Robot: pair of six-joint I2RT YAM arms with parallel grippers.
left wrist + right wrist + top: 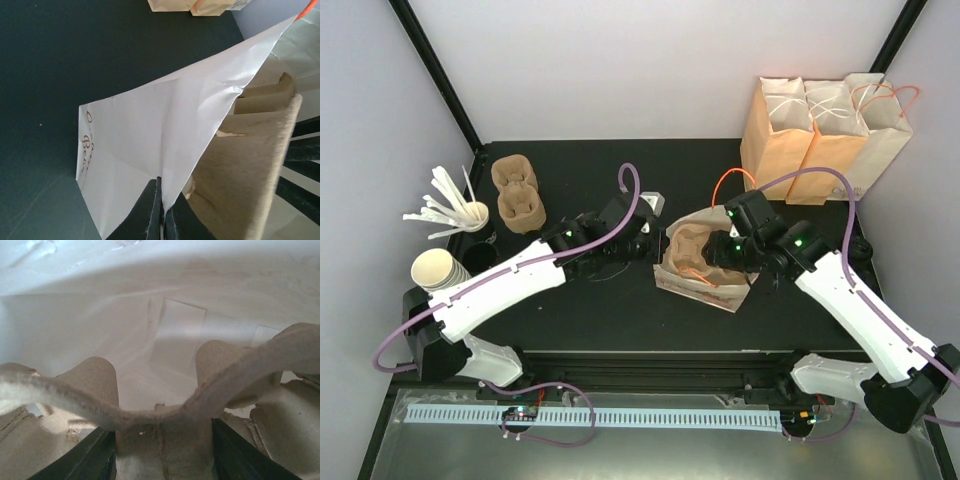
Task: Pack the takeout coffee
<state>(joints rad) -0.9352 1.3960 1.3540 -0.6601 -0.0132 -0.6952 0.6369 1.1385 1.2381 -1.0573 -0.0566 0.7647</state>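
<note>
A white paper bag [692,283] with orange handles stands upright at mid-table, mouth open. My left gripper [656,246] is shut on the bag's rim; in the left wrist view the gripper [164,212] pinches the white paper [150,130]. My right gripper [724,252] is at the bag's mouth, shut on a brown pulp cup carrier [698,248]. In the right wrist view the gripper [162,452] clamps the carrier's middle post [160,435] inside the bag [150,300]. The carrier also shows in the left wrist view [250,150]. The takeout coffee is not clearly in view.
Three upright paper bags [820,130] stand at the back right. One more pulp carrier lies at the back left. A cup of white stirrers [470,213], a stack of white cups [433,270] and dark lids [480,256] sit at the left. A small dark round shape [861,246] is by the right edge.
</note>
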